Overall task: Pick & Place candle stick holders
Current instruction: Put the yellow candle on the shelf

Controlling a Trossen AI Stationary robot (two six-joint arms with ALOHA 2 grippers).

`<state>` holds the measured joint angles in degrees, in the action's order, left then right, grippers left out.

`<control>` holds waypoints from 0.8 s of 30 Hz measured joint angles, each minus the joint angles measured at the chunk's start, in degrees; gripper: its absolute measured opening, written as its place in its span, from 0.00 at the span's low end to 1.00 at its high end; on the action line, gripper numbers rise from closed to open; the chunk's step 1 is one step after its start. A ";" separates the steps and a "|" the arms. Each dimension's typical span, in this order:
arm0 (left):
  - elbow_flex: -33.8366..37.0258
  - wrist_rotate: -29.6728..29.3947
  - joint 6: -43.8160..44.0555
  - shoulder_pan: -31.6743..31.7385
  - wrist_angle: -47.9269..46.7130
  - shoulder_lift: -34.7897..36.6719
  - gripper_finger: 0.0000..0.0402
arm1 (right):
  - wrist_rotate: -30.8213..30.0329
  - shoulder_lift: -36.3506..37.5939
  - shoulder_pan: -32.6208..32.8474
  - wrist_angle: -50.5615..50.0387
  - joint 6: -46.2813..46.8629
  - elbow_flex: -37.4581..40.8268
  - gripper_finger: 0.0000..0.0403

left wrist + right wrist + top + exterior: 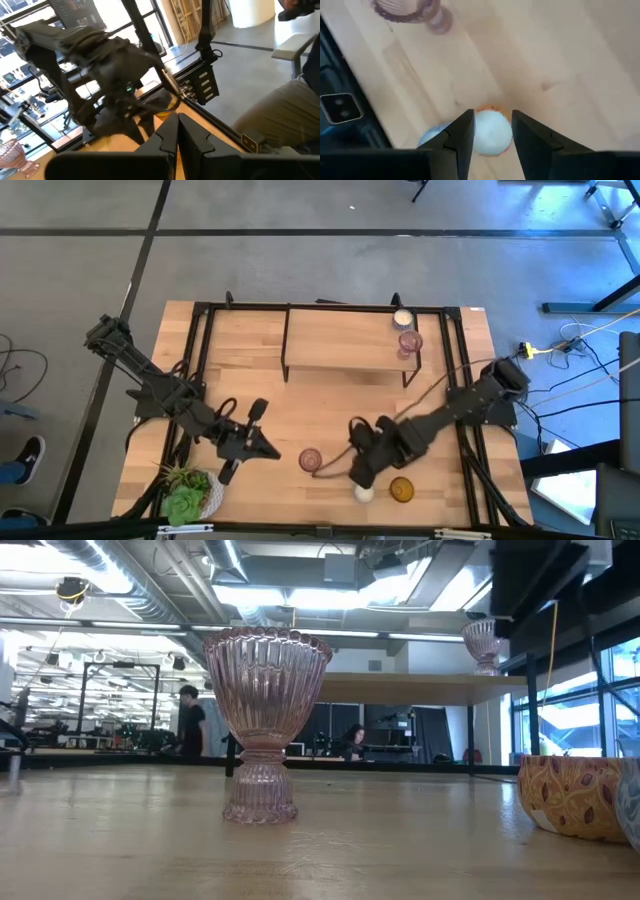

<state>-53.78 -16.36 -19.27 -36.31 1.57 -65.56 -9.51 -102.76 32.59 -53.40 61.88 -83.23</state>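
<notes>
On the counter (330, 405), the right gripper (360, 477) hangs just above a whitish cup (364, 494), with an amber cup (401, 490) at its 3 o'clock and a pink cup (310, 459) at its 10 o'clock. The left gripper (268, 448) waits beside the plant (186, 492). Two more cups (406, 330) stand on the shelf (340, 350) at 12 o'clock.

The table (330, 395) is pale blond wood, framed by a black metal rack (290, 330). Both arms are dark, near black, and so are the right gripper (488, 131) and the left gripper (176, 131). One ribbed holder (264, 720) is a pinkish purple glass, and a second (409, 342) of the same tint stands on the shelf beside a whitish-cream one (402, 319). The white holder (490, 132) between the right fingers shows an orange rim. The amber holder (572, 795) carries a mottled leaf pattern (brownish on gold). The plant (185, 498) is bright green in a white pot.
</notes>
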 joint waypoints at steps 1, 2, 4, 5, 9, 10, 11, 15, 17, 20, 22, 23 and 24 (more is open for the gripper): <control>0.00 0.00 0.09 -0.10 -0.11 0.00 0.01 | 2.36 0.00 -1.01 0.27 -0.87 0.07 0.34; 0.00 0.00 0.37 -0.24 -0.10 -0.02 0.01 | 4.68 0.00 -1.78 0.58 -1.64 0.20 0.34; 0.00 0.00 0.72 -0.57 -0.10 -0.02 0.01 | 8.48 0.00 -2.68 0.69 -3.09 0.57 0.34; 0.00 -0.01 0.86 -0.75 -0.15 -0.01 0.01 | 10.05 0.00 -2.88 0.71 -3.73 0.82 0.34; 0.00 -0.35 1.68 -1.57 -0.55 -0.02 0.01 | 14.37 0.00 -2.32 0.99 -6.66 2.32 0.34; 0.00 -0.43 1.99 -1.70 -0.56 -0.02 0.01 | 14.51 0.00 -1.84 1.48 -7.49 2.79 0.34; 0.00 -0.47 2.07 -1.92 -0.54 -0.02 0.01 | 14.41 0.00 -1.40 2.08 -8.28 3.31 0.34; 0.00 -0.61 2.19 -2.34 -0.44 -0.02 0.01 | 12.27 0.00 -0.15 5.40 -8.74 5.43 0.34; 0.00 -0.61 2.21 -2.34 -0.01 -0.02 0.01 | 12.06 -0.38 0.14 6.02 -8.70 5.92 0.35; 0.00 -0.63 2.19 -2.34 0.19 -0.02 0.01 | 10.67 -1.51 0.63 5.89 -8.73 6.00 0.38; 0.00 -0.63 2.19 -2.33 0.18 -0.02 0.01 | 9.43 -2.54 0.71 5.95 -8.36 5.98 0.41; 0.00 -0.63 2.19 -2.32 0.21 -0.02 0.01 | 9.47 -3.37 0.49 5.85 -6.91 5.98 0.43; 0.00 -0.63 2.18 -2.29 0.19 -0.02 0.01 | 10.67 -4.27 0.03 5.53 -5.06 6.00 0.45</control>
<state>-53.78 -16.99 -17.09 -38.60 1.76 -65.58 1.16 -107.03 32.61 -47.87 56.82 -77.23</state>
